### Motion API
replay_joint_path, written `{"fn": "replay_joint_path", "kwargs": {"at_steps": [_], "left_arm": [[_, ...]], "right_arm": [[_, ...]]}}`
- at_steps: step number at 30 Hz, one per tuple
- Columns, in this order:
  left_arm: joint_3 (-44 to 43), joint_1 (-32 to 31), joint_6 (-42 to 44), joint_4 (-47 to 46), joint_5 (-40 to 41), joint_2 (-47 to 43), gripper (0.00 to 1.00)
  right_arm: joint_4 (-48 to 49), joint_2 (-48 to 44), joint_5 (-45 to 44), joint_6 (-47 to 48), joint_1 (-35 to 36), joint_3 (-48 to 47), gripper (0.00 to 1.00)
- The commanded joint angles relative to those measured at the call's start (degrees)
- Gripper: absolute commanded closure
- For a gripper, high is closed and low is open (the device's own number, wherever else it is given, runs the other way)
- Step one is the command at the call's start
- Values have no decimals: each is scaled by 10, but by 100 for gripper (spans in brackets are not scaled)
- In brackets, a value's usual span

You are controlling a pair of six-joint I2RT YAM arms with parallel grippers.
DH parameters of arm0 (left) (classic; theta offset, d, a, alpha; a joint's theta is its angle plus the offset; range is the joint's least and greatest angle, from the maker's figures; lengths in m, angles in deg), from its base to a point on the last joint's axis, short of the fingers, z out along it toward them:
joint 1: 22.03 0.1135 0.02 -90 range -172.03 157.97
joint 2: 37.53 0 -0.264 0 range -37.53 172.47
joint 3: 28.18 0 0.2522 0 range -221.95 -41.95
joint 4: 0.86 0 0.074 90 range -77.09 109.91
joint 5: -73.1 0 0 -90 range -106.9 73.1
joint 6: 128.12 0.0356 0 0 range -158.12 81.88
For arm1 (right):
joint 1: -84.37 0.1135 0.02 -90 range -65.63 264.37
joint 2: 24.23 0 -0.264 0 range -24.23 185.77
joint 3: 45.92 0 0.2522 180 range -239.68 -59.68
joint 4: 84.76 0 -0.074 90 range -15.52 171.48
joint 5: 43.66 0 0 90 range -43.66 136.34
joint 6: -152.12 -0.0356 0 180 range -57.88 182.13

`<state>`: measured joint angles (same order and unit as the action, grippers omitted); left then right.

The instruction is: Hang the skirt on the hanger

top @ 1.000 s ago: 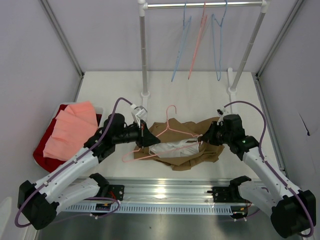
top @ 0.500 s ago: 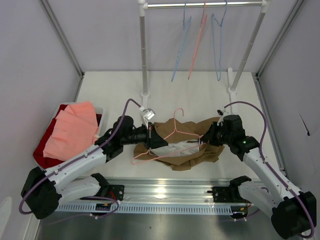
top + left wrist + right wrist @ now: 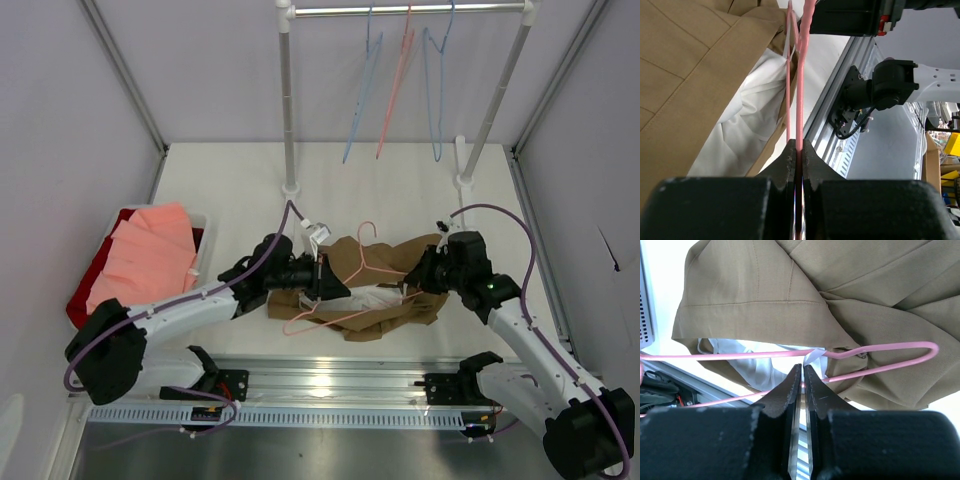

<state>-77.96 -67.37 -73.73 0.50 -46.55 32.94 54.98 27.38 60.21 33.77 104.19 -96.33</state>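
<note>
The tan-brown skirt [image 3: 385,262] lies crumpled at the table's front middle, with its white lining [image 3: 368,297] showing. The pale-pink hanger [image 3: 352,268] lies across it, hook pointing away from me. My left gripper [image 3: 322,278] is shut on the hanger's wire over the skirt, left of its middle. In the left wrist view the gripper [image 3: 799,143] pinches the hanger [image 3: 800,95] over the skirt [image 3: 690,65]. My right gripper [image 3: 418,276] is at the skirt's right edge. In the right wrist view the gripper [image 3: 801,368] is shut on a white strip of the skirt [image 3: 755,285], where the hanger [image 3: 740,355] crosses it.
A salmon-pink folded garment [image 3: 145,255] lies on a red cloth [image 3: 88,305] at the left. A clothes rack [image 3: 288,110] stands at the back with two blue hangers [image 3: 437,90] and a pink one [image 3: 395,90]. A metal rail [image 3: 330,385] runs along the near edge.
My left arm has stretched to the right, carrying the hanger from the skirt's left side further over the skirt. My right gripper has stayed at the skirt's right edge.
</note>
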Motion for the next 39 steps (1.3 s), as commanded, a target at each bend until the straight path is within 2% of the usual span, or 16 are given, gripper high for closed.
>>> {"fn": "replay_joint_path", "kwargs": {"at_steps": [1, 3, 10, 16, 20, 29, 35, 38, 39], "left_arm": [[-27, -10, -4, -39, 7, 19, 100], [-29, -10, -1, -39, 7, 32, 100], [-47, -12, 16, -16, 11, 56, 100], [-77, -19, 34, 7, 13, 70, 100], [-87, -22, 44, 19, 15, 83, 100], [-107, -27, 54, 31, 9, 92, 100], [-112, -29, 57, 38, 9, 95, 100], [-114, -30, 57, 40, 9, 99, 100], [-115, -31, 58, 41, 8, 99, 100]], "right_arm": [[-4, -11, -10, 11, 3, -4, 88], [-7, -13, -10, 14, 2, -9, 86], [-20, -38, 1, 30, 21, -62, 58], [7, 7, -15, 44, 74, -113, 49], [25, 47, -45, 51, 125, -146, 47], [45, 120, -103, 66, 166, -177, 44], [51, 135, -127, 71, 177, -185, 50], [50, 143, -138, 72, 185, -187, 54], [49, 145, -138, 73, 187, -187, 59]]}}
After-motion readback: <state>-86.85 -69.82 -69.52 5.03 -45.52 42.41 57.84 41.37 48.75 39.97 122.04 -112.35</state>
